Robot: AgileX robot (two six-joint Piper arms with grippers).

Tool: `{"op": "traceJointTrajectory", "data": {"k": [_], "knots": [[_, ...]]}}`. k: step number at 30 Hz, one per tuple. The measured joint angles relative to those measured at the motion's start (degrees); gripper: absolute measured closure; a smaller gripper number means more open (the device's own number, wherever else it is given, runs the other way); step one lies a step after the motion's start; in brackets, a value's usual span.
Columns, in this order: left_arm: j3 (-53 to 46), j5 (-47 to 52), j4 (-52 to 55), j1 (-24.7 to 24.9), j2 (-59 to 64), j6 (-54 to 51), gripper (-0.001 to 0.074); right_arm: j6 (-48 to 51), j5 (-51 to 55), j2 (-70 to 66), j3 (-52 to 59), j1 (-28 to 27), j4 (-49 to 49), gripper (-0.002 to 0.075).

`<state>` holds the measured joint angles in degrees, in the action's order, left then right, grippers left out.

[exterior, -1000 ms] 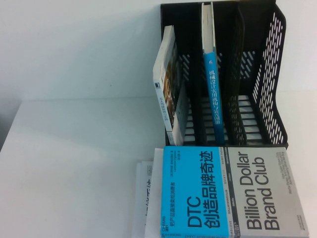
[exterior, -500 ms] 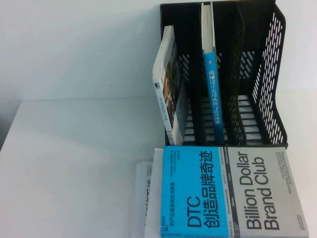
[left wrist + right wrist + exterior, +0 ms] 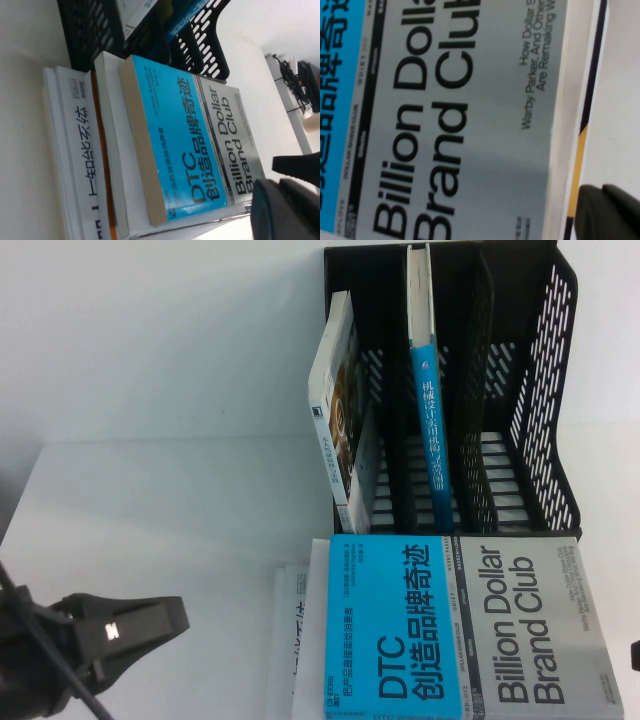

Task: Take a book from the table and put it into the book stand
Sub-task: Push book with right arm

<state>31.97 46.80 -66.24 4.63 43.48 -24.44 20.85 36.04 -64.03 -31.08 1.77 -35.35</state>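
The book point(image 3: 470, 625), half cyan and half grey, lies flat on top of a stack at the table's front edge. It also shows in the left wrist view point(image 3: 190, 145) and the right wrist view point(image 3: 445, 115). The black book stand point(image 3: 520, 390) stands upright just behind it on the white table point(image 3: 150, 520). My left gripper point(image 3: 125, 625) is high above the table at the front left, well left of the book and apart from it; one dark finger point(image 3: 287, 210) shows. My right gripper point(image 3: 635, 655) barely shows at the right edge, beside the book's right side point(image 3: 610, 212).
A white book point(image 3: 340, 410) leans in the stand's leftmost slot. A blue-spined book point(image 3: 428, 410) stands in the slot beside it. Under the book lie white books point(image 3: 295, 640) that stick out to the left, also in the left wrist view point(image 3: 80, 150).
My left arm has come into view at the lower left. A sliver of my right gripper now shows at the right edge. The books and stand have not moved.
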Motion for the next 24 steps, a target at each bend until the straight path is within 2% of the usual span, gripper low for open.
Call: {"op": "traceJointTrajectory", "data": {"k": [4,7,10,15,17,20,24], "knots": [[0.0,0.24,-3.66,0.0,6.48,-3.21,0.0733,3.68,-1.15,-6.22,-1.8,0.0,-3.8,0.0728],[0.0,0.58,-5.73,0.0,10.13,-5.3,0.0691,7.95,-1.03,-9.14,-3.26,0.0,-8.18,0.0728],[0.0,0.99,-8.35,0.0,13.12,-7.4,0.0598,11.49,-1.14,-11.29,-4.59,0.0,-11.87,0.0727],[0.05,3.06,-13.95,0.0,17.27,-10.49,0.0347,12.68,-1.67,-12.35,-6.38,0.0,-13.88,0.0727],[0.14,3.85,-16.15,0.0,18.79,-12.34,0.0275,12.68,-2.16,-12.35,-6.81,0.0,-14.58,0.0727],[0.14,3.85,-18.58,0.0,20.83,-14.21,0.0234,12.58,-2.68,-12.35,-7.53,0.0,-14.29,0.0727],[0.18,4.13,-21.0,0.0,24.6,-16.43,0.022,9.32,-3.68,-12.35,-7.79,0.0,-9.8,0.0727]]}}
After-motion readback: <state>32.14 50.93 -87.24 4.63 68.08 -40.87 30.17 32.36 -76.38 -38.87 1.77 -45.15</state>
